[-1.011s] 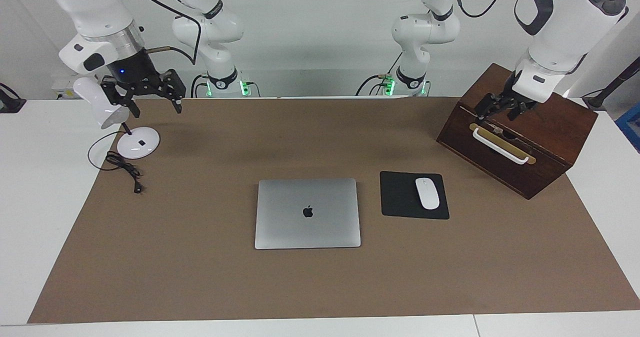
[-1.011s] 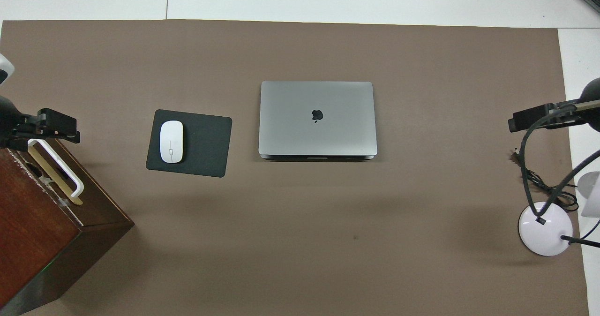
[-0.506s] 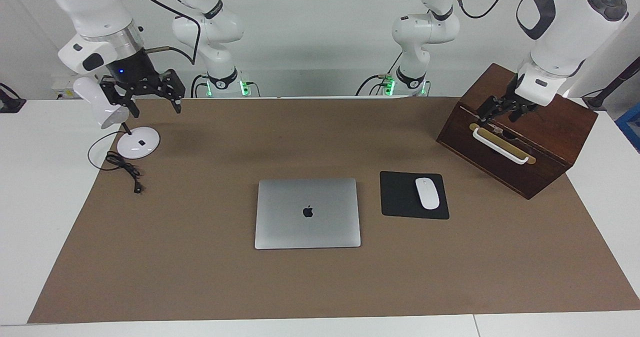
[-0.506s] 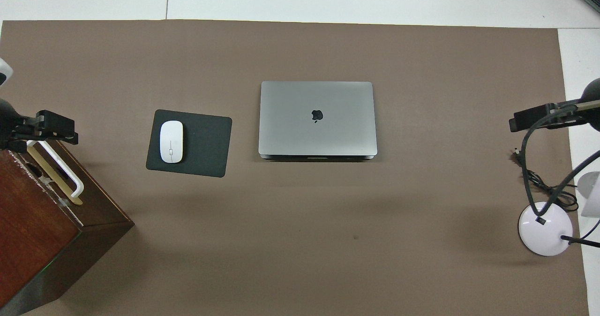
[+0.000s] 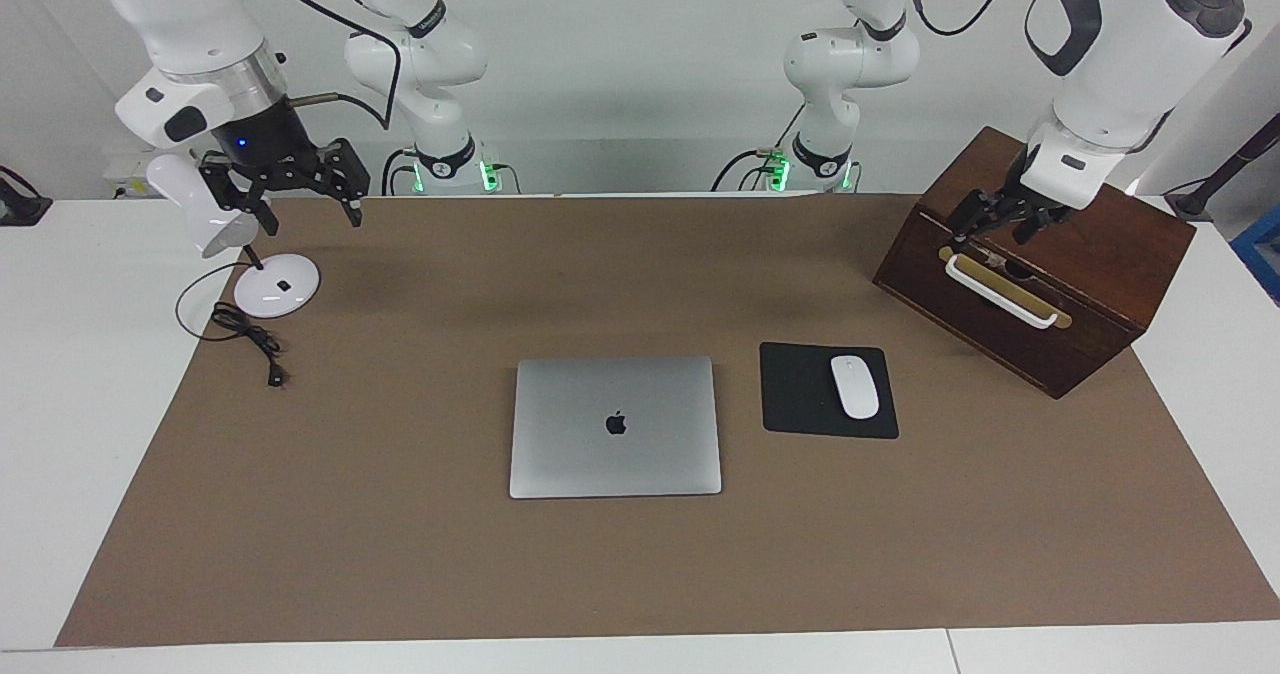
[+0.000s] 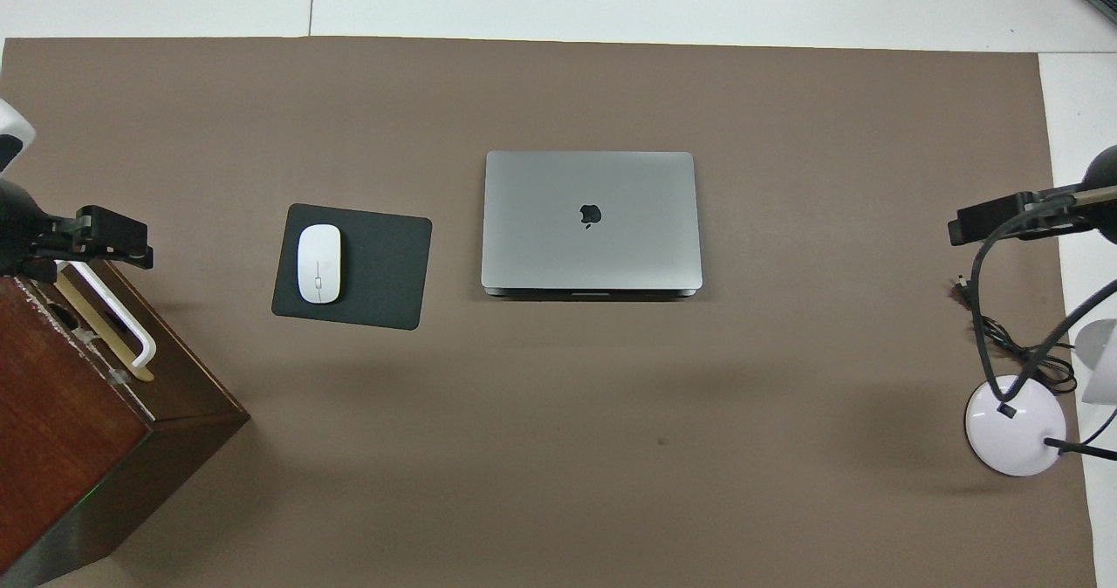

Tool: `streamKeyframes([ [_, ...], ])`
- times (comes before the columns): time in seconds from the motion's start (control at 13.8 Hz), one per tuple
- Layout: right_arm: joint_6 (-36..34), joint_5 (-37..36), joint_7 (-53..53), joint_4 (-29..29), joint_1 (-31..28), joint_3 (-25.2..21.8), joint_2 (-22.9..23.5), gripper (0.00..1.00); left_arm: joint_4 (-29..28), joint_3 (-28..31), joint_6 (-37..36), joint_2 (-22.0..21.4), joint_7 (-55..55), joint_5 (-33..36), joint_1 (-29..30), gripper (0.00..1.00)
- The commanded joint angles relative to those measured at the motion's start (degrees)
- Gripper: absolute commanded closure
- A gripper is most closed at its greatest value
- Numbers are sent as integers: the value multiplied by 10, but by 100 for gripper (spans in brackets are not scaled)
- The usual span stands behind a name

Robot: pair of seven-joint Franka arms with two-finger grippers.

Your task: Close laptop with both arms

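The silver-grey laptop [image 5: 615, 426] lies shut and flat on the brown mat, with the dark apple logo on its lid facing up. It also shows in the overhead view [image 6: 591, 220]. My left gripper [image 5: 1000, 226] is open and empty, up over the front top edge of the wooden box, just above its white handle [image 5: 1000, 291]. My right gripper [image 5: 310, 212] is open and empty, raised over the mat's corner beside the white desk lamp. Both grippers are well apart from the laptop. Their tips show at the side edges of the overhead view, the left gripper [image 6: 109, 239] and the right gripper [image 6: 1003, 220].
A black mouse pad [image 5: 795, 394] with a white mouse [image 5: 854, 386] lies beside the laptop toward the left arm's end. A dark wooden box [image 5: 1110, 244] stands tilted there. A white lamp [image 5: 277, 286] and its black cable [image 5: 250, 339] stand at the right arm's end.
The left gripper has shifted very slightly over the box's handle. The right gripper has barely moved. The laptop has not moved.
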Motion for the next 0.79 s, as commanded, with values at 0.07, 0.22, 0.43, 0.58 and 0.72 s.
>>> streamKeyframes([
  [0.07,8,1,8,-15,-1,-1,-13,0,-1,-8,3,-13,9,12,7,0],
  [0.22,8,1,8,-15,-1,-1,-13,0,-1,-8,4,-14,9,11,9,0],
  [0.43,8,1,8,-15,-1,0,-13,0,-2,-8,7,-14,8,11,10,0],
  [0.58,8,1,8,-15,-1,-1,-13,0,-2,-8,8,-14,8,11,10,0],
  [0.72,9,1,8,-15,-1,0,-13,0,-2,-8,8,-14,8,11,11,0],
])
